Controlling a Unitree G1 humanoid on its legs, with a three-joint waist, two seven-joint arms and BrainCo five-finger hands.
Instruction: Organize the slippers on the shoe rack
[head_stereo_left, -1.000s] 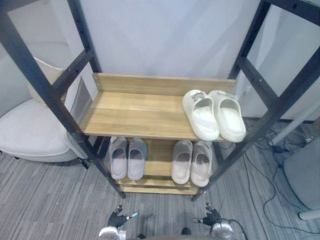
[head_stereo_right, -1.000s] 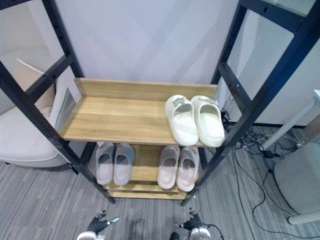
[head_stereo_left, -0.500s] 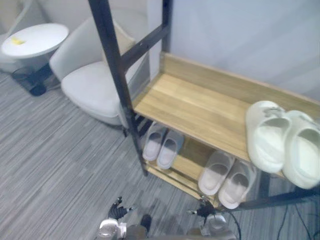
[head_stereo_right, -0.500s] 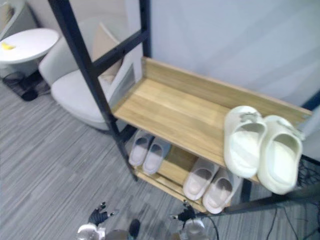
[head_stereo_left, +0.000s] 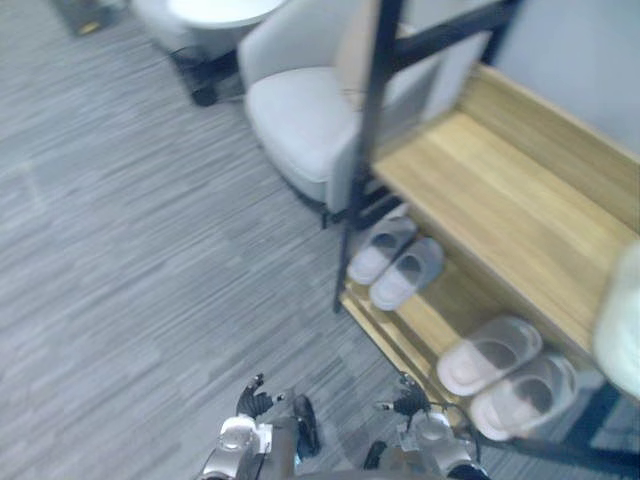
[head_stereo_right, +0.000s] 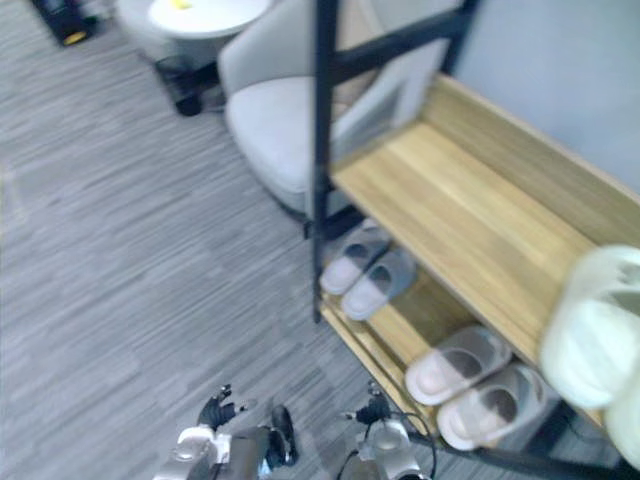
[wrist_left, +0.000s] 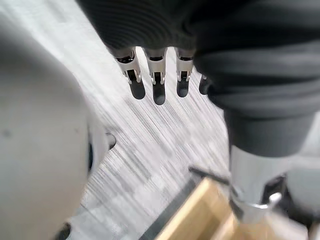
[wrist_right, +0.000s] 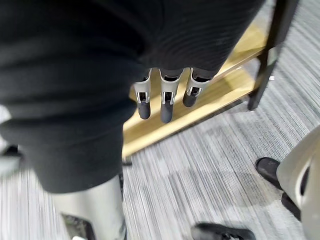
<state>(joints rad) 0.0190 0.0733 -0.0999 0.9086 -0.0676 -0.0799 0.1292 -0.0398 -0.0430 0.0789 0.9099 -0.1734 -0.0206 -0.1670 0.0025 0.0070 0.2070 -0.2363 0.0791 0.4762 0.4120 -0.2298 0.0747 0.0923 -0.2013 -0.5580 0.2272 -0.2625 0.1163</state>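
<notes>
The shoe rack's upper wooden shelf (head_stereo_left: 500, 200) runs along the right side. A cream pair of slippers (head_stereo_right: 600, 340) sits on it at the far right edge. On the lower shelf (head_stereo_left: 440, 310) lie a grey pair (head_stereo_left: 395, 262) and, further right, a pale pink pair (head_stereo_left: 500, 370). My left hand (head_stereo_left: 255, 395) and right hand (head_stereo_left: 405, 403) hang low over the carpet in front of the rack. In the wrist views the left hand's fingers (wrist_left: 158, 85) and the right hand's fingers (wrist_right: 166, 102) hang straight and hold nothing.
A pale armchair (head_stereo_left: 310, 110) stands beside the rack's left end, behind its black upright (head_stereo_left: 365, 150). Beyond it are a round white table (head_stereo_right: 205, 15) and a dark bin (head_stereo_left: 200, 75). Grey striped carpet spreads to the left.
The camera has swung to the left, so the rack now sits at the right and more carpet shows. The slippers lie as before. Both hands still hang low.
</notes>
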